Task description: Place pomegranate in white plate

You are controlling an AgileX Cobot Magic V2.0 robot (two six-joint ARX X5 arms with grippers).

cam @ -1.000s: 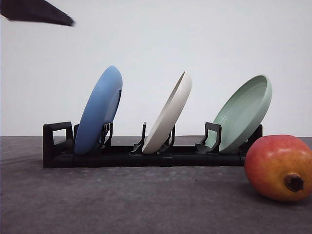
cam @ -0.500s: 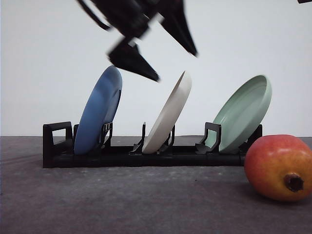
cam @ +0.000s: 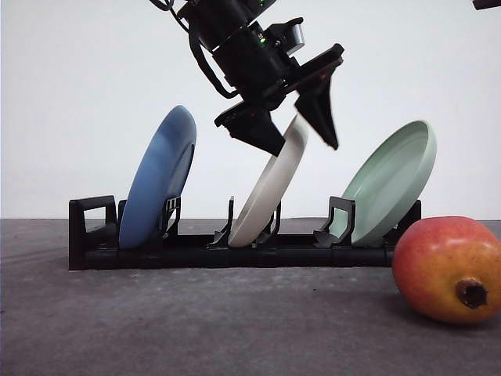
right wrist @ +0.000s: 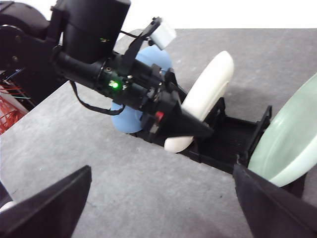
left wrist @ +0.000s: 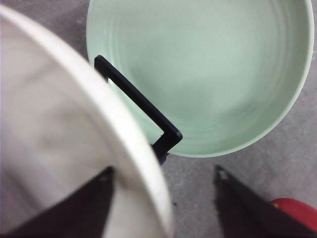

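The left gripper [cam: 301, 137] is spread wide, its fingers astride the top rim of the white plate [cam: 270, 188], holding nothing. The right gripper [right wrist: 161, 203] gapes open, empty. The pomegranate [cam: 448, 269] lies on the worktop [cam: 196, 321], well below and right of the left gripper.

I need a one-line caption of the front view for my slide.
Left gripper, open, straddles the rim of the racked white plate; the pomegranate lies on the table.
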